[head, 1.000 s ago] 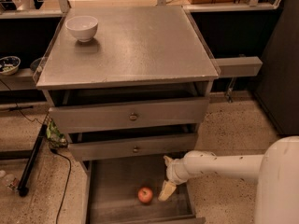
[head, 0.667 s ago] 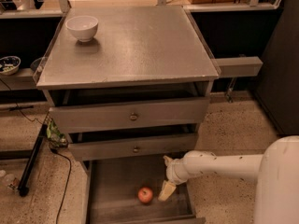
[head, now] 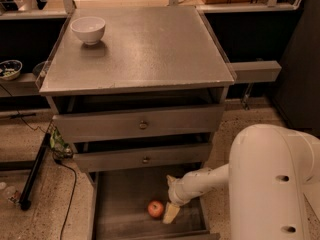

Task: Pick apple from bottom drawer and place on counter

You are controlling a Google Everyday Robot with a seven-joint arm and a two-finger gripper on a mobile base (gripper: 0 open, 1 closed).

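Observation:
The apple (head: 155, 209), small and red-orange, lies on the floor of the open bottom drawer (head: 120, 204), right of its middle. My gripper (head: 171, 213) is down inside the drawer, just right of the apple and very close to it, at the end of my white arm (head: 210, 179), which reaches in from the right. The counter (head: 150, 49) is the flat grey cabinet top above.
A white bowl (head: 88, 30) stands at the counter's back left corner. Two grey drawer fronts with brass knobs (head: 143, 125) sit above the open drawer, both slightly ajar. A black pole and cable (head: 35, 179) lie on the tan floor to the left.
My gripper has moved a little left and down, closer to the apple. The apple, the drawer and the bowl have not moved.

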